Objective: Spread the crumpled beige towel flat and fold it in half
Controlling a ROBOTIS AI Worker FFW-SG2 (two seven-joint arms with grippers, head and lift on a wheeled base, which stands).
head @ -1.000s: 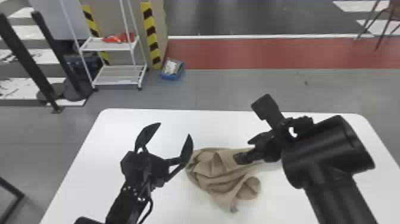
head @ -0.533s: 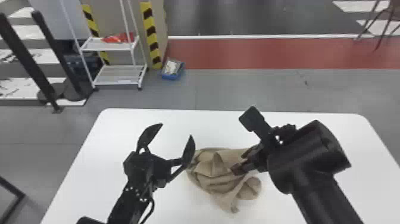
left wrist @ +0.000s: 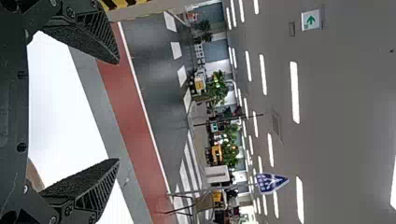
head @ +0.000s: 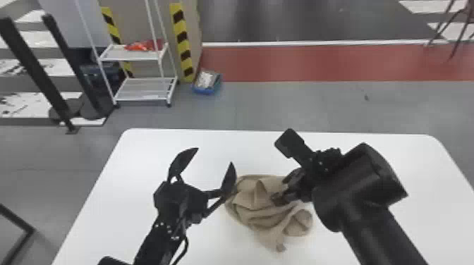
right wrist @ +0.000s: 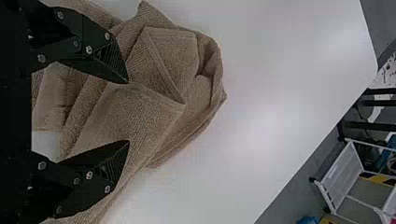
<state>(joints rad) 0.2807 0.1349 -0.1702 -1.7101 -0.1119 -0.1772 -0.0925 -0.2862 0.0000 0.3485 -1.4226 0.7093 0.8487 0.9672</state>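
- While the crumpled beige towel (head: 259, 197) lies heaped below and between the right gripper's (right wrist: 128, 112) fingers, neither spreading nor folding looks done.
- Over the cloth, those fingers stand well apart, with nothing pinched.
- Off to their side, the left gripper (head: 214, 155) has its fingers wide and empty, the nearer one beside the towel's edge in the head view.
- Beyond both sets of fingertips stretches the white table (head: 247, 151).
- Left to do, it seems: grasp, open out, flatten, then fold in half.
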